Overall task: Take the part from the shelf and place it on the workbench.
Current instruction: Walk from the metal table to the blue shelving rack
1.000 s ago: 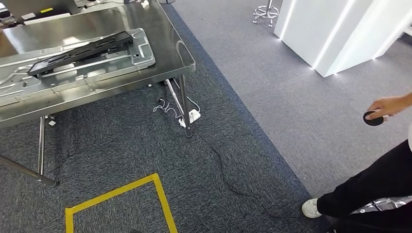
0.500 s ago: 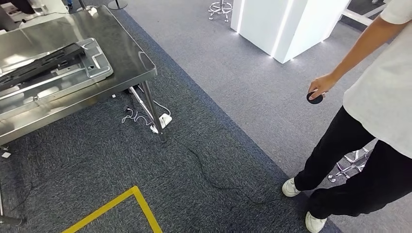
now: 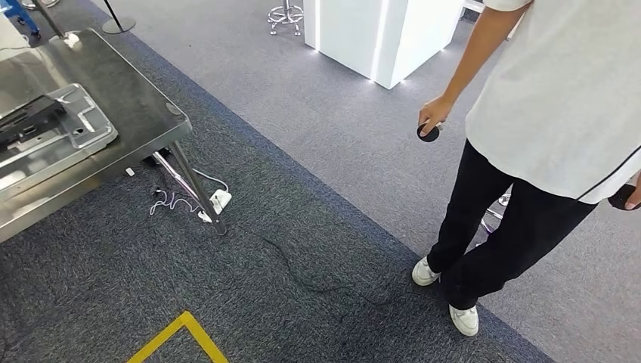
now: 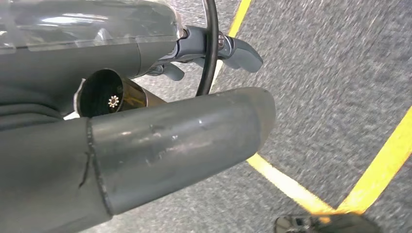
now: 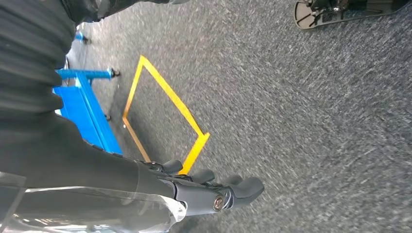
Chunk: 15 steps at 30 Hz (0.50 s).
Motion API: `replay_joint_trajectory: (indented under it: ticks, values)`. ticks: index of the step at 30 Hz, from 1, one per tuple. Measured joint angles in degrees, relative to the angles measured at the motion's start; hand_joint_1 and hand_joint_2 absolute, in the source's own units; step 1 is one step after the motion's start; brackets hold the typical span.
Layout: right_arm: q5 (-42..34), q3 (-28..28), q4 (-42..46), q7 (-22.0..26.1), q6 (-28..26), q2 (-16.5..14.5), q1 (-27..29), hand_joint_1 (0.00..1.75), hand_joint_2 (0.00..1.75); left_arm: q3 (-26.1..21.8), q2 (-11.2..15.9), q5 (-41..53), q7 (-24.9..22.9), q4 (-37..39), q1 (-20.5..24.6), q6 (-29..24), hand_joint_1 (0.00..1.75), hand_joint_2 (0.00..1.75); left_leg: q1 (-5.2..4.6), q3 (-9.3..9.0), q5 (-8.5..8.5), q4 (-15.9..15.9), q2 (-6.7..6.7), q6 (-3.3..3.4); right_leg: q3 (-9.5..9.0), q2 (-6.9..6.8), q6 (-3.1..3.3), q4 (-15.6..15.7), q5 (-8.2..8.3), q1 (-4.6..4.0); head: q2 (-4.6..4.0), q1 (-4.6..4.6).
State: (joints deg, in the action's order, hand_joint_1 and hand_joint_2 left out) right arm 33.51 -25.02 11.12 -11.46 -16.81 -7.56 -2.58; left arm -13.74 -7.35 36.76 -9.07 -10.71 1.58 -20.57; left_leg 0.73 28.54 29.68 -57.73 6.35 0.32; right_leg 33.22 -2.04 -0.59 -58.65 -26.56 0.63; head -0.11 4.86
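The steel workbench (image 3: 140, 98) stands at the left of the head view. On it lies a silver pressed-metal panel (image 3: 87, 132) with a long black part (image 3: 26, 113) across it. My left hand (image 4: 194, 87) hangs over grey carpet, thumb and fingers apart, with nothing between them. My right hand (image 5: 214, 191) also hangs over the carpet, its fingers loosely bent and holding nothing.
A person (image 3: 544, 128) in a white shirt and black trousers stands close on the right, holding a small black disc (image 3: 428, 134). A white illuminated block (image 3: 378, 38) stands behind. Cables and a white adapter (image 3: 219, 200) lie by the table leg. Yellow floor tape (image 3: 178, 336) and a blue frame (image 5: 87, 116) are near.
The whole head picture has shifted: the camera has turned right, so the workbench slides off to the left and the person fills the right side. The person's hand with the disc stays low.
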Motion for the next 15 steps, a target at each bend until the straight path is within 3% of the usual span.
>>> replay_joint_trajectory:
  ticks: [2,4,5,6,7,9,11,13,15]
  values:
    - [-0.09,-0.2,-0.01,-0.14,0.05,-0.22,0.02,0.0,1.75,-0.01,0.05,0.33,-0.44,0.0,-0.05,0.25,0.0,0.0,0.26,0.64,1.91,-2.3,-1.89,-0.4,-0.22,1.11,0.82,0.47,0.28,0.28,0.0,-0.05]
    - [-0.1,-0.32,-0.01,-0.01,0.16,-0.42,-0.08,0.0,1.75,0.01,0.08,0.68,-0.3,0.0,-0.24,0.49,0.0,0.0,0.43,3.8,5.79,-9.14,-4.66,-0.56,-0.2,2.26,1.41,0.63,0.43,0.32,0.0,-0.12]
    - [-0.11,-0.39,-0.01,0.15,0.21,-0.48,-0.11,0.0,1.75,0.01,0.08,0.75,-0.02,0.0,-0.37,0.61,0.0,0.0,0.46,5.72,7.41,-13.03,-5.28,-0.6,-0.11,2.96,1.56,0.58,0.46,0.22,0.0,-0.15]
    - [-0.1,-0.44,-0.01,0.33,0.24,-0.55,-0.11,0.0,1.75,0.01,0.07,0.85,0.41,0.0,-0.49,0.68,0.0,0.0,0.47,7.16,8.06,-15.76,-5.58,-0.61,-0.07,3.77,1.61,0.51,0.46,0.12,0.0,-0.13]
    - [-0.1,-0.49,-0.01,0.47,0.25,-0.64,-0.1,0.0,1.75,0.01,0.07,0.92,0.9,0.0,-0.55,0.72,0.0,0.0,0.46,7.7,7.48,-16.45,-5.72,-0.57,-0.06,4.61,1.61,0.39,0.45,0.04,0.0,-0.13]
    - [-0.09,-0.53,-0.01,0.57,0.27,-0.83,-0.12,0.0,1.75,0.01,0.07,1.09,1.75,0.0,-0.48,0.75,0.0,0.0,0.48,5.89,3.4,-11.51,-6.45,-0.32,-0.07,6.28,1.49,0.03,0.34,0.02,0.0,-0.13]
    - [-0.05,-0.54,-0.02,0.6,0.29,-1.06,-0.19,0.0,1.75,0.01,0.09,1.3,2.39,0.0,-0.4,0.72,0.0,0.0,0.56,3.2,0.08,-4.5,-9.27,0.07,0.18,7.76,1.07,-0.58,0.13,-0.03,0.0,-0.1]
    - [0.09,-0.56,-0.02,0.74,0.31,-1.17,-0.22,0.0,1.75,0.01,0.1,1.52,3.61,0.0,-0.27,0.64,0.0,0.0,0.4,2.29,-0.49,-1.74,-10.96,0.4,0.66,9.02,0.31,-0.91,0.15,0.07,0.0,-0.09]
    - [0.21,-0.67,-0.03,1.07,0.33,-1.18,-0.04,0.0,1.75,0.0,0.02,1.65,4.98,0.0,-0.01,0.61,0.0,0.0,0.27,2.05,-0.74,-1.36,-9.81,0.95,1.0,9.92,-0.48,-0.79,0.38,0.31,0.0,-0.1]
